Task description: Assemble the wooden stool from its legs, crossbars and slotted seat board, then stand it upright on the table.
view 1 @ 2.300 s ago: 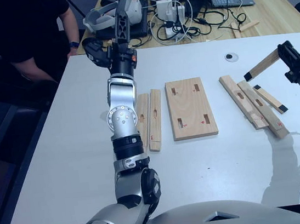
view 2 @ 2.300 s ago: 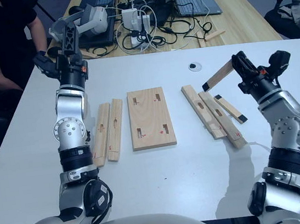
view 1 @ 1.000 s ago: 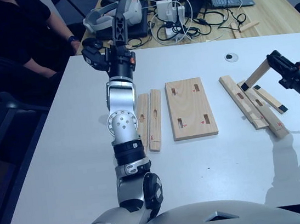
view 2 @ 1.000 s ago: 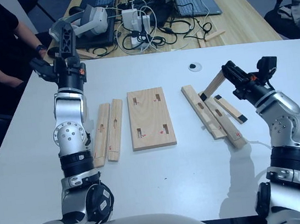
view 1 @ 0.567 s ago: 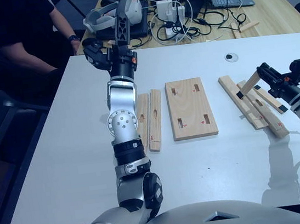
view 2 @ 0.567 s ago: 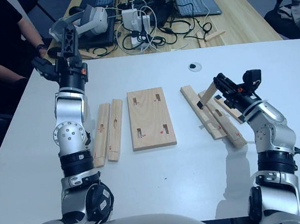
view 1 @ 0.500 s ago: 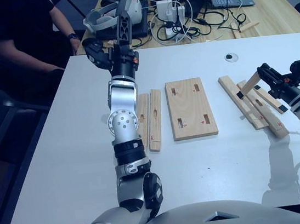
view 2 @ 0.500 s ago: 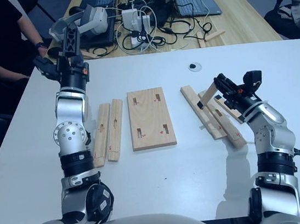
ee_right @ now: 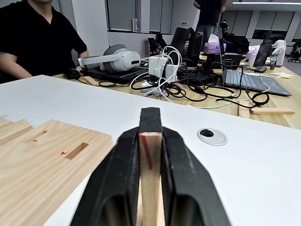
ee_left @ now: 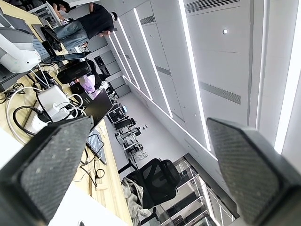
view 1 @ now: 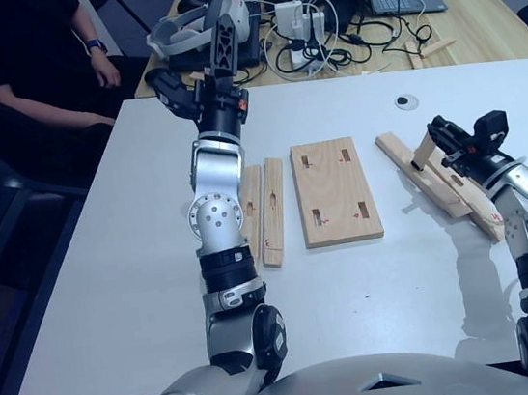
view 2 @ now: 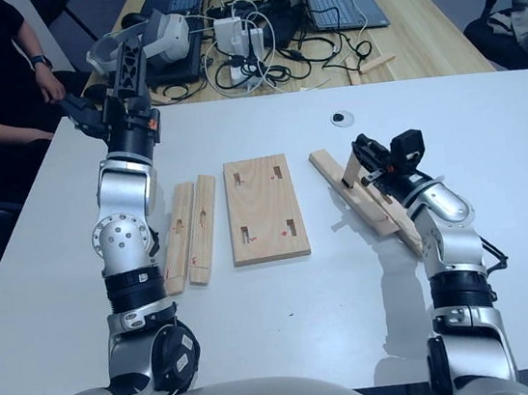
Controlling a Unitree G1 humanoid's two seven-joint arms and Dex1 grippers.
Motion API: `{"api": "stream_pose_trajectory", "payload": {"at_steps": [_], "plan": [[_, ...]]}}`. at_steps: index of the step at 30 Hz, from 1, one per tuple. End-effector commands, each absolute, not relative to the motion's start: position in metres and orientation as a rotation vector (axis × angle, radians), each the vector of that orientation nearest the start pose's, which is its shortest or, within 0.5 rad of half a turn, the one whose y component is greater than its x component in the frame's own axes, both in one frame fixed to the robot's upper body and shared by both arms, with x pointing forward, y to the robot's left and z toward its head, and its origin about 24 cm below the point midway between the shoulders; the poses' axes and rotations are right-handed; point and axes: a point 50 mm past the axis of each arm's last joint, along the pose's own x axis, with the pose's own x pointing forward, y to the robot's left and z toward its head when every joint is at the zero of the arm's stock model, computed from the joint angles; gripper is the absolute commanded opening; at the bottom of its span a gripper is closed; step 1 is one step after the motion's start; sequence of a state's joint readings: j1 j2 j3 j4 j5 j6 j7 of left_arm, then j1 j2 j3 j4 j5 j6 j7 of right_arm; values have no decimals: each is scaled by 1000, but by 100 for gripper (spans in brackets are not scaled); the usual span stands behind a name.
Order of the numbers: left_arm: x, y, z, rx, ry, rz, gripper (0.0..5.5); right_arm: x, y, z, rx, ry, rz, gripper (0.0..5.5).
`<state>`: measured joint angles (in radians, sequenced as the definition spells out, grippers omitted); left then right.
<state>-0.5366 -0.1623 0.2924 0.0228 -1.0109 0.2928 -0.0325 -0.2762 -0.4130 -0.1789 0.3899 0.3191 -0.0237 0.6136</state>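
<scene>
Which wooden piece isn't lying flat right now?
The short black-tipped crossbar, clamped in the right gripper's fingers and tilted over the right-hand legs; those, the seat board and the left pair lie flat.

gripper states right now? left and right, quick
Left gripper: open, holding nothing.
Right gripper: shut on a wooden crossbar.
</scene>
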Motion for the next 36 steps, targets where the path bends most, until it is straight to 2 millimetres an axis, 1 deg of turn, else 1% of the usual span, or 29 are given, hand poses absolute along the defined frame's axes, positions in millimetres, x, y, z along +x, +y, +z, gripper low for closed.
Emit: {"api": "stream_pose_trajectory", "payload": {"at_steps": [1, 4, 6, 9, 12, 16, 19, 26, 27, 30, 31, 34, 36], "plan": [[332, 109, 169, -1179, -212, -370, 448, 307, -248, 41, -20, 120, 252, 41], [334, 110, 169, -1181, -215, -362, 448, 308, -239, 31, 49, 156, 225, 41], [334, 110, 170, -1179, -218, -367, 448, 307, -234, 30, 81, 154, 222, 41], [335, 111, 169, -1184, -223, -358, 448, 304, -234, 30, 126, 153, 160, 41], [335, 112, 170, -1183, -228, -359, 448, 299, -230, 32, 119, 163, 157, 41], [331, 108, 171, -1185, -223, -381, 448, 288, -233, 23, 77, 242, 158, 41], [330, 108, 172, -1189, -227, -376, 448, 286, -231, 22, 71, 285, 161, 41], [329, 109, 173, -1197, -231, -371, 448, 285, -230, 27, 74, 240, 163, 41], [329, 109, 173, -1197, -231, -370, 448, 286, -229, 31, 64, 211, 165, 79], [329, 109, 173, -1199, -230, -371, 448, 288, -232, 43, 23, 121, 153, 126], [330, 109, 173, -1199, -230, -372, 448, 289, -234, 47, 13, 88, 138, 156], [331, 109, 173, -1199, -231, -373, 448, 291, -238, 65, -29, -23, 109, 215], [331, 109, 173, -1199, -233, -373, 448, 294, -240, 80, -45, -92, 109, 256]]}}
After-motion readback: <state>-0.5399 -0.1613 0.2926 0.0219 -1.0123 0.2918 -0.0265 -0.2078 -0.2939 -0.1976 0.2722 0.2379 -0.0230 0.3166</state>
